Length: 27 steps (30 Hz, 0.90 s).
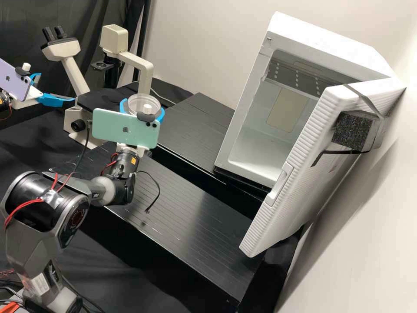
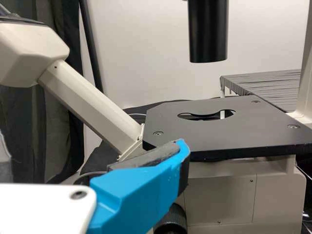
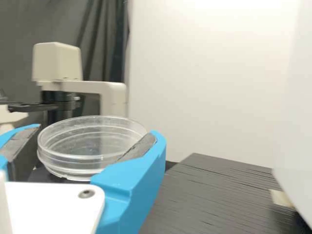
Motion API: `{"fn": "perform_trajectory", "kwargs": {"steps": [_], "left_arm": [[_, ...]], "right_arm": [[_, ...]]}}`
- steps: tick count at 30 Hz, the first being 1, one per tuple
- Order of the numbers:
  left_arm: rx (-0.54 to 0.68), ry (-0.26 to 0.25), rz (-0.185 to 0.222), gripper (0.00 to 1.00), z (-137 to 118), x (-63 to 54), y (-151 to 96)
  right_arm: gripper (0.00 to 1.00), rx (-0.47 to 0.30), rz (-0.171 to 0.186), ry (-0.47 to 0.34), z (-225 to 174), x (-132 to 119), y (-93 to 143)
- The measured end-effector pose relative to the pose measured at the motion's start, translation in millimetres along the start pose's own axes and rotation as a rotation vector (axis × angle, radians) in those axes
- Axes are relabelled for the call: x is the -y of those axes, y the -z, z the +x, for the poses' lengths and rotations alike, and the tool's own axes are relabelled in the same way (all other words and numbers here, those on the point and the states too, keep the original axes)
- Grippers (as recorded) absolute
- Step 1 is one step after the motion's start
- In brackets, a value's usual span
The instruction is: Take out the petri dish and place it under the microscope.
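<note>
Pale wall (image 1: 200,43), dark curtain (image 1: 21,26), black bench (image 1: 186,204)

We could read no wording or numbers, but saw a logo on the green phone (image 1: 108,126), another on the purple phone (image 1: 13,80) left of it, and an orange label (image 1: 133,160) just below the green phone.

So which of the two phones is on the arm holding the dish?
The green one, on the right arm, whose tool grips the dish. The other phone is lilac and sits on the left arm.
</note>
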Motion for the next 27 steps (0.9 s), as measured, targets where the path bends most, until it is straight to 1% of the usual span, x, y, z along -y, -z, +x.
{"fn": "perform_trajectory", "kwargs": {"steps": [3, 6, 8, 13, 15, 18, 22, 27], "left_arm": [[0.000, 0.000, 0.000, 1.00, 0.0, 0.0, 0.0], [0.000, 0.000, 0.000, 1.00, 0.0, 0.0, 0.0], [0.000, 0.000, 0.000, 1.00, 0.0, 0.0, 0.0], [0.000, 0.000, 0.000, 1.00, 0.0, 0.0, 0.0], [0.000, 0.000, 0.000, 1.00, 0.0, 0.0, 0.0], [0.000, 0.000, 0.000, 1.00, 0.0, 0.0, 0.0], [0.000, 0.000, 0.000, 1.00, 0.0, 0.0, 0.0], [0.000, 0.000, 0.000, 1.00, 0.0, 0.0, 0.0]], "right_arm": [[0.00, -0.019, 0.004, 0.023, 14.3, 10.2, 10.6], [0.00, -0.020, 0.004, 0.051, 27.1, 20.3, 15.4], [0.00, -0.013, 0.012, 0.075, 37.0, 27.2, 16.1], [0.00, 0.003, 0.023, 0.105, 59.6, 43.1, 14.2], [0.00, 0.014, 0.022, 0.118, 67.0, 47.7, 12.4], [0.00, 0.025, 0.024, 0.136, 77.2, 52.5, 9.5], [0.00, 0.034, 0.022, 0.139, 87.1, 51.2, 10.6], [0.00, -0.001, 0.022, 0.121, 105.1, 49.8, 18.3]]}}
